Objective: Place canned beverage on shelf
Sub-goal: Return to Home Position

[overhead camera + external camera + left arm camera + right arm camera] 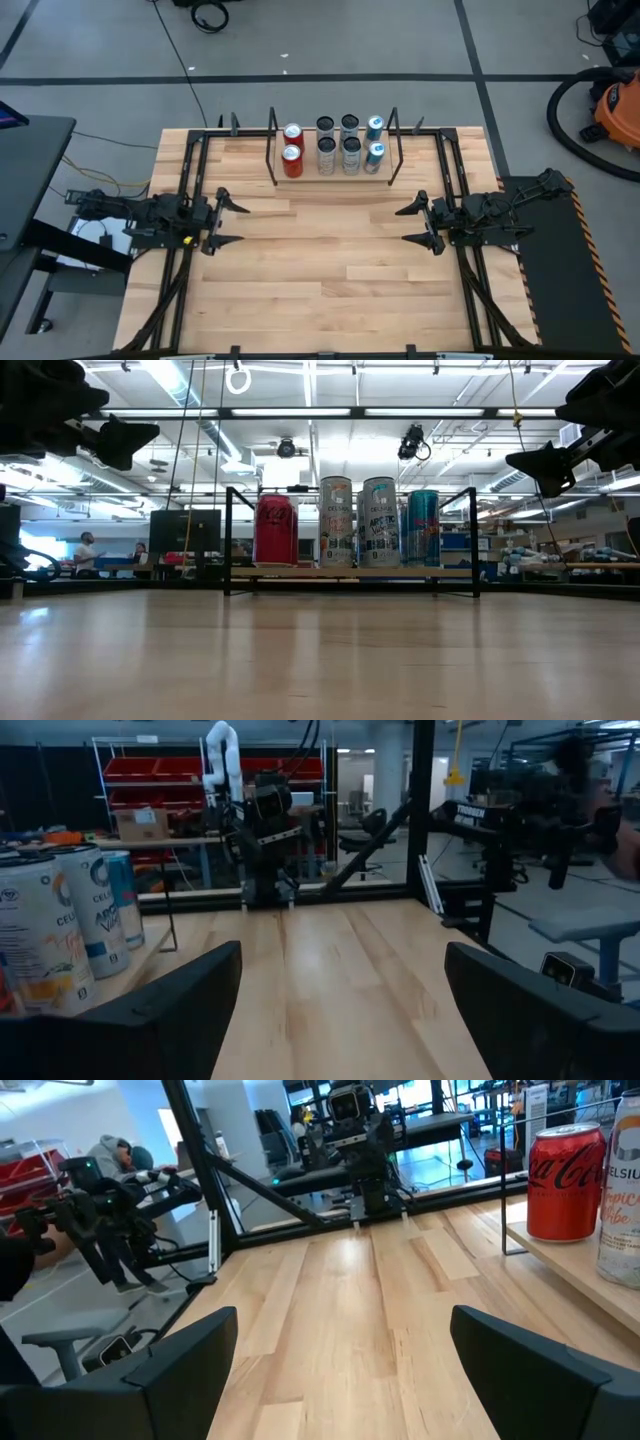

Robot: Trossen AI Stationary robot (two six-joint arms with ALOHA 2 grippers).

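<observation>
Upper centre of the high view: the shelf (308, 165), long axis running left to right, carries eight upright cans (327, 153) in two rows, red at the left end, light blue at the right. At mid-left and mid-right, the left gripper (240, 223) and right gripper (402, 225) point inward, fingers spread, empty.

rear cans (349, 124) hidden behind front cans (336, 522), low view | pale can (622, 1200) edge-cropped, right wrist view

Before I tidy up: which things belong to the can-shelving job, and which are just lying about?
Job: shelf, red cans, silver cans, light blue cans, left gripper, right gripper, both open, at the table's sides.
Lying about: vacuum cleaner, floor cable.
</observation>
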